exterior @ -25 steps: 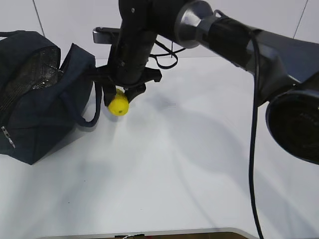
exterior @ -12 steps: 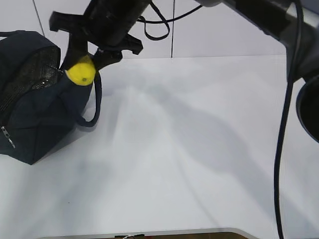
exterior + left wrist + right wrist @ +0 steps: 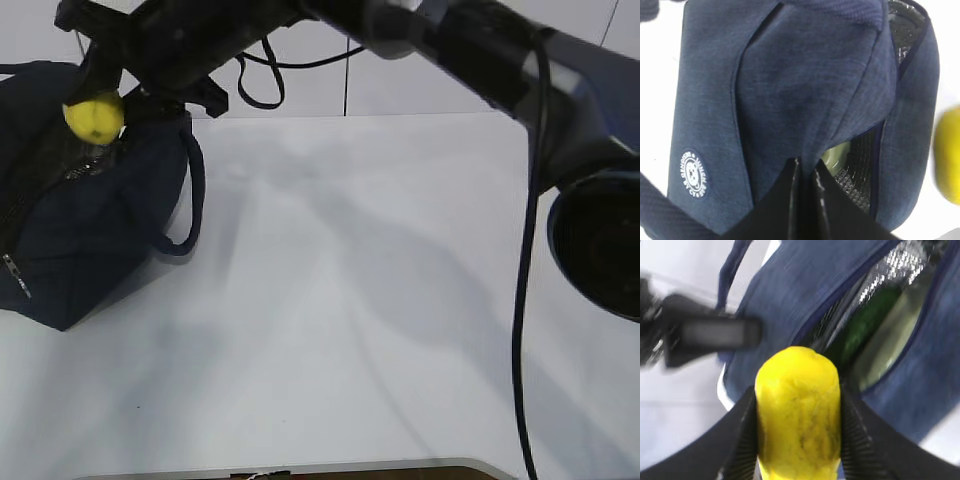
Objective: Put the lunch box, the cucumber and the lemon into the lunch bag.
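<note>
Right gripper (image 3: 799, 440) clamped on the lemon (image 3: 798, 410), held in the air over the open top of the lunch bag (image 3: 90, 220) at the tabletop's (image 3: 400, 300) far left corner. Inside the bag, against silvery lining: the cucumber (image 3: 867, 322) and the pale green lid of the lunch box (image 3: 836, 152). Left gripper (image 3: 807, 172) pressed together, close against the bag's navy fabric, whether pinching it unclear.
</note>
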Available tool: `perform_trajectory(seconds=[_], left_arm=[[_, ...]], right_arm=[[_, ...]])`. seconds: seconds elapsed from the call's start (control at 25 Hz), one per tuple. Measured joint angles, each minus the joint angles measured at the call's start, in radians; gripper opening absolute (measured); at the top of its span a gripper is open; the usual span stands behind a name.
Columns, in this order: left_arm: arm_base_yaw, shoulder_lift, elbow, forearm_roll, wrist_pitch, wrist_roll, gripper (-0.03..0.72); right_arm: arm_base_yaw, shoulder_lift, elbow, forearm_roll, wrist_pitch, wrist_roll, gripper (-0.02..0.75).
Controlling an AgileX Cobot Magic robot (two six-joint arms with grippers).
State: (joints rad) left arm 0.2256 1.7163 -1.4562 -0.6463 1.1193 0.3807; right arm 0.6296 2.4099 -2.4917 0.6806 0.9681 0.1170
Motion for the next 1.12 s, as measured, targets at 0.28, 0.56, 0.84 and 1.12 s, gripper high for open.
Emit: perform_trajectory(seconds=[0.28, 0.56, 0.84, 1.12], left_arm=[[0.0, 0.0, 0.0, 0.0, 0.0, 0.0, -0.01], [0.0, 0.0, 0.0, 0.0, 0.002, 0.0, -0.01], [0.0, 0.0, 0.0, 0.0, 0.002, 0.0, -0.01], [0.0, 0.0, 0.0, 0.002, 0.002, 0.0, -0.01]], right_arm=[[0.0, 0.048, 0.0, 0.027, -0.085, -0.002, 0.359], [0.0, 0.065, 0.0, 0.025, -0.089, -0.016, 0.47], [0.0, 0.065, 0.0, 0.027, -0.09, -0.021, 0.561], [-0.004, 0.065, 0.0, 0.052, -0.054, -0.058, 0.566]])
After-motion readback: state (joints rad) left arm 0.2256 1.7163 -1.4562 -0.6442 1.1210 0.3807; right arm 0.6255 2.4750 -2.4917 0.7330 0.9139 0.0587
